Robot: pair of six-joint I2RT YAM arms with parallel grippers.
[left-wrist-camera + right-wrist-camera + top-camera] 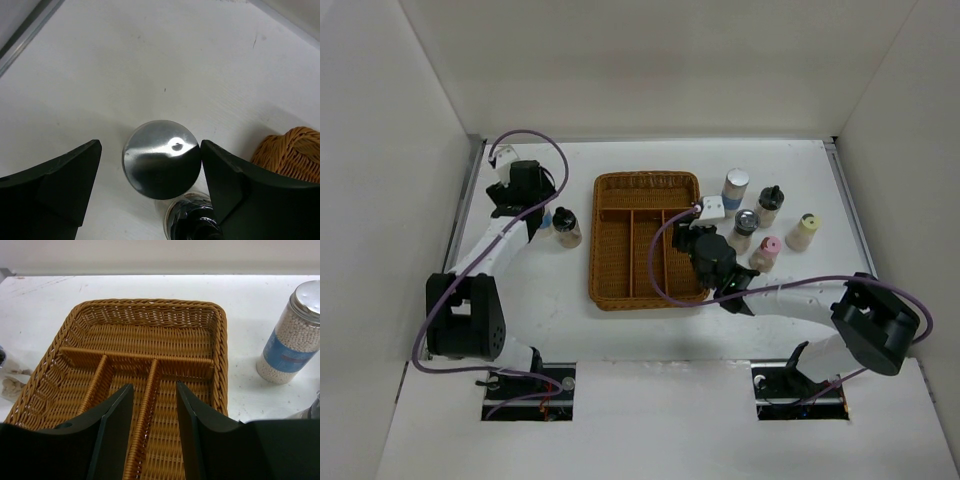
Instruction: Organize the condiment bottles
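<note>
Two bottles stand on the table [560, 310] between its left edge and the tray [645, 178]: a silver-capped bottle [161, 159] and, just beside it, a dark-lidded bottle [565, 228]. My left gripper [150, 145] hangs over the silver cap with its jaws wide. The finger on the tray side touches the cap's rim. The other finger stands clear of it, with bare table showing in the gap. I straddle that bottle without clamping it.

Five more bottles stand upright between the tray and the table's right edge. A blue-labelled bottle [736, 190] is nearest the far edge, with a black-topped bottle [769, 205] beside it. A dark-capped bottle [745, 228] stands closer to the tray. The cream-capped bottle [804, 232] is nearest the right edge. The pink-capped bottle [766, 252] is the closest to the near edge.

My right gripper [154, 385] hangs over the tray's right part. Its jaws are narrow and hold nothing, and one long wicker divider [145, 415] shows through the gap.
</note>
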